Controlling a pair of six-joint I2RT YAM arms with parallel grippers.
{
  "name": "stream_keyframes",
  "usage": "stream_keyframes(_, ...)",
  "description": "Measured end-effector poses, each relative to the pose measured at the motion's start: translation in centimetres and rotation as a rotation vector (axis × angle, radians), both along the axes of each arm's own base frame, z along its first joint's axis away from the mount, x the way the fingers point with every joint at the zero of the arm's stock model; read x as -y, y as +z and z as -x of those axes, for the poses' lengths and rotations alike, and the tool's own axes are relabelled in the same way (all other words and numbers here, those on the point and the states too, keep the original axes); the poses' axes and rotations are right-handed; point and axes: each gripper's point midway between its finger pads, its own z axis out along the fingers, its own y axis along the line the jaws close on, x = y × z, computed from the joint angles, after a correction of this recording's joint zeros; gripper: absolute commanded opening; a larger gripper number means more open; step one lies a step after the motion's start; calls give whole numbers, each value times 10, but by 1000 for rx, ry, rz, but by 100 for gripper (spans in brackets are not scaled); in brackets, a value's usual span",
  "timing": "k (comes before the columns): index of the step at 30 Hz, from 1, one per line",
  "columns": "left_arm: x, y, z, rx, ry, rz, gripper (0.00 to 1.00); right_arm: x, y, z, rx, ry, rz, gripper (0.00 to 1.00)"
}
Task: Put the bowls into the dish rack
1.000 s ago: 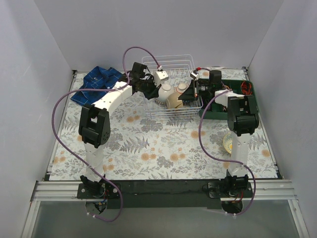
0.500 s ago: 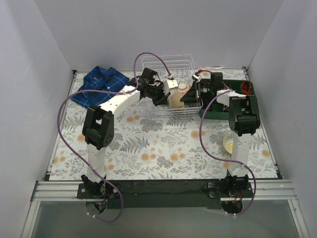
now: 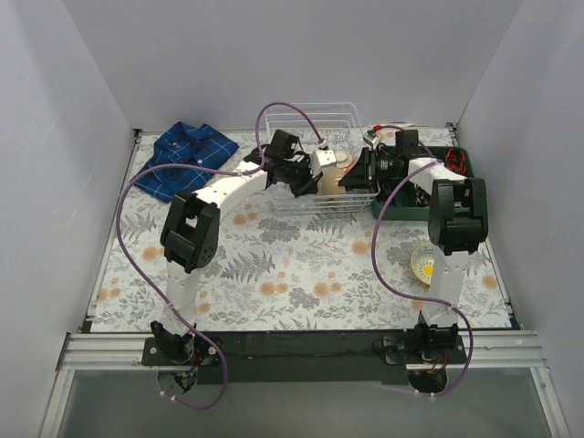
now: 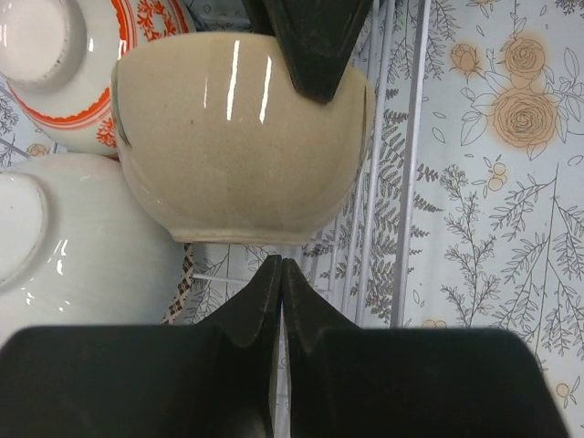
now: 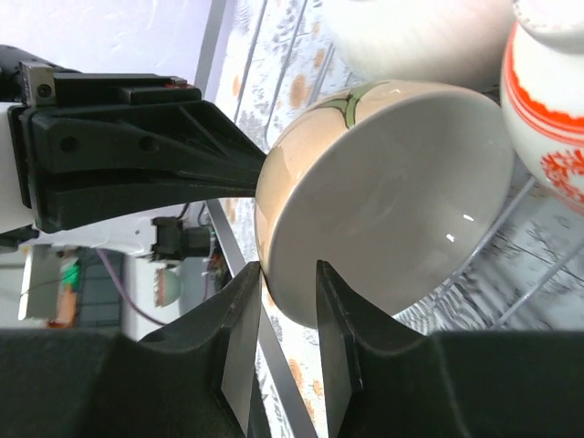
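At far centre, dish rack (image 3: 310, 111): beige bowl (image 4: 242, 146) inside, on edge.
Yellow bowl (image 3: 422, 265): on table (image 3: 274, 274), not loaded.
Right gripper (image 5: 287, 274): newly parted around rim, grip released.
Left gripper (image 4: 281, 266): clenched, empty, tip against bowl.

bowls (image 4: 242, 137) in dish rack (image 3: 315, 117) far ctr, cloth (image 3: 182, 157) L, tray (image 3: 406, 208) R, lone bowl (image 3: 422, 263) front-R

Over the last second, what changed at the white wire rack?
The left arm swung right across the white wire dish rack, bringing the shut left gripper up to the glossy beige ceramic bowl. The right gripper, earlier clamped on that bowl's rim, has opened; its fingers straddle the rim. The bowl stayed in the rack; the blue checked shirt and small yellow bowl on the table did not move.
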Motion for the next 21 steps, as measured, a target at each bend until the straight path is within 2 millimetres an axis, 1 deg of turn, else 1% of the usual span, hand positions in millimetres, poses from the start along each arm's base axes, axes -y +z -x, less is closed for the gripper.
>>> stream_keyframes(4, 8, -3, -2, 7, -1, 14, 0, 19, 3, -9, 45, -71, 93, 38)
stream_keyframes(8, 18, 5, -5, 36, -2, 46, 0, 42, 4, -19, 99, -138, 181, 36)
stream_keyframes(10, 19, 7, -6, 40, 5, 54, 0, 50, 3, -21, 97, -156, 196, 35)
stream_keyframes(16, 19, 6, -9, 46, 26, 52, 0, 53, 0, -20, 101, -165, 229, 36)
stream_keyframes(19, 17, 1, -9, 44, 33, 44, 0, 51, 0, -18, 101, -157, 231, 43)
stream_keyframes(21, 16, -1, -9, 41, 39, 38, 0, 49, 1, -17, 107, -153, 232, 50)
